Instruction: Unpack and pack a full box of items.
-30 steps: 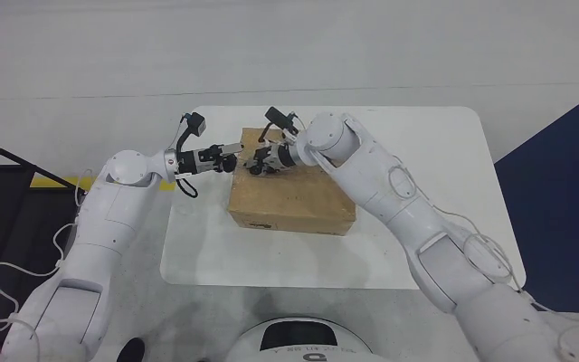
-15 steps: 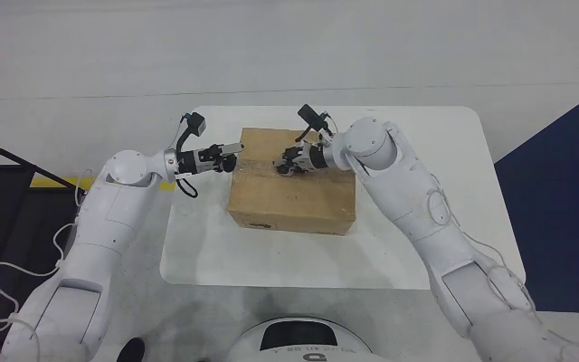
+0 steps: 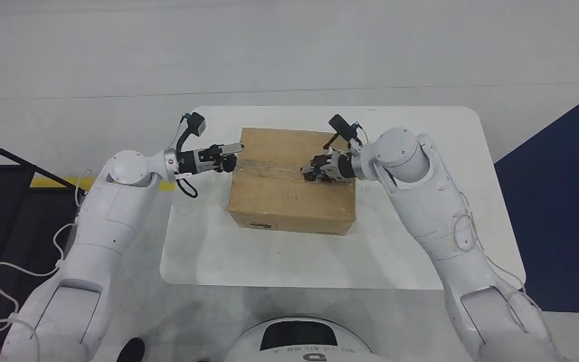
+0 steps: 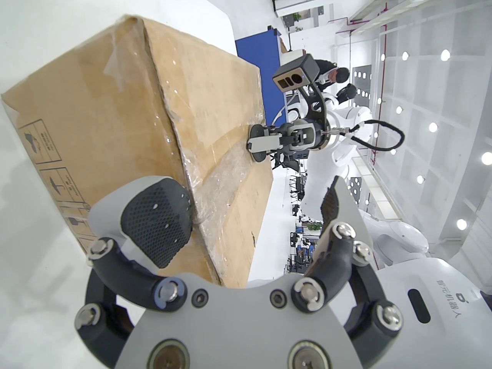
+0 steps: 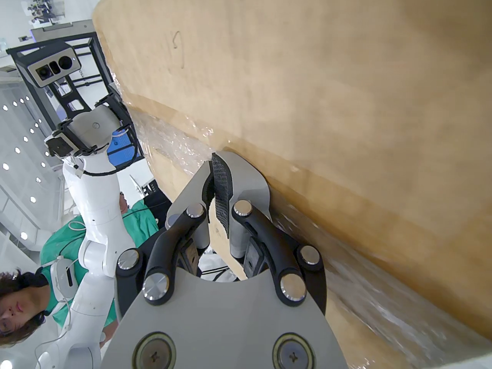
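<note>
- Your left arm comes in from the table's left side with its forearm roughly level. The left gripper (image 3: 233, 154) is at the left end of the box (image 3: 289, 195), up at its top edge.
- Its jaws are spread wide. One pad (image 4: 157, 216) sits right where the clear tape (image 4: 223, 170) folds over the edge.
- Your right arm is bent at the elbow and reaches across from the right. The right gripper (image 3: 313, 169) is low over the box top, with its tip down on the taped seam.
- Its jaws are pressed together.
- The box stands closed in the middle of the white table (image 3: 425, 235), and the tape runs along its centre seam.
- From the right wrist view you cannot tell whether anything thin is caught between the fingertips (image 5: 221, 178).
- The near end of the box is cut off there.
- It is hard to make out whether the left pad actually touches the cardboard.
</note>
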